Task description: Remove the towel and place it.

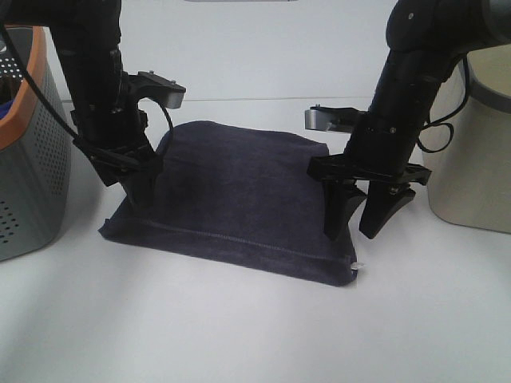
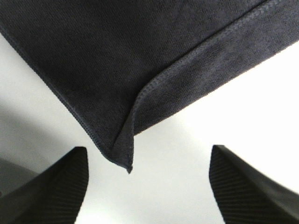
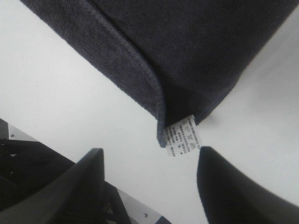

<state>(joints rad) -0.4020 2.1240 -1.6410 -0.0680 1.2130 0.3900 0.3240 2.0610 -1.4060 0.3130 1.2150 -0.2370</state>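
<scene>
Lying flat on the white table [image 1: 255,335], the dark towel [image 1: 239,199] is spread between the two arms, its stitched hem running along the near edge. The left gripper [image 1: 142,191] stands over the towel's near left corner with its jaws apart; in the left wrist view that corner [image 2: 122,156] lies on the table between the two dark fingers [image 2: 51,191] and touches neither (the edge there is curled over a little). The right gripper [image 1: 369,217] hangs just above the towel's near right corner, jaws spread wide and holding nothing. Its wrist view shows the corner with a small white tag [image 3: 182,136] lying in the gap between the fingers [image 3: 74,186], clear of both. A perforated grey basket [image 1: 28,144] with an orange rim stands to the left of the towel, and a pale bin [image 1: 475,152] stands to the right.
</scene>
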